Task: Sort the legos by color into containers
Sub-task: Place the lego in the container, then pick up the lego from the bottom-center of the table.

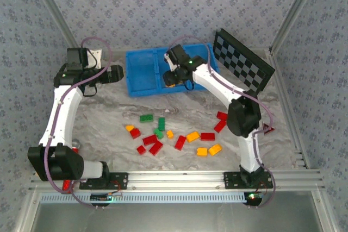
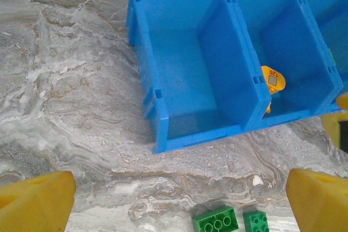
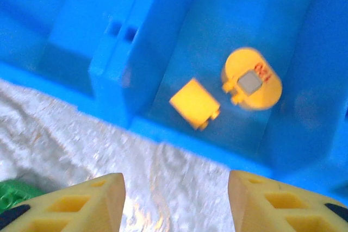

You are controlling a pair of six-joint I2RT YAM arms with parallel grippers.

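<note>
The blue tray [image 1: 142,71] lies at the back of the table. In the right wrist view its middle compartment [image 3: 304,107] holds a square orange-yellow lego [image 3: 194,103] and a round yellow piece [image 3: 252,80]. My right gripper [image 1: 173,77] hovers open over that compartment's front wall, nothing between its fingers [image 3: 81,205]. My left gripper [image 1: 119,73] is open and empty, just left of the tray. The left compartment [image 2: 185,74] has nothing in it. Red, green and orange legos lie loose mid-table, among them a green one [image 1: 146,117] and a red one [image 1: 207,136].
A black-and-white checkered board [image 1: 242,61] leans at the back right beside the tray. Two green legos [image 2: 216,222] lie just under the left wrist camera. Patterned walls close in the table, and an aluminium rail [image 1: 179,177] runs along the near edge.
</note>
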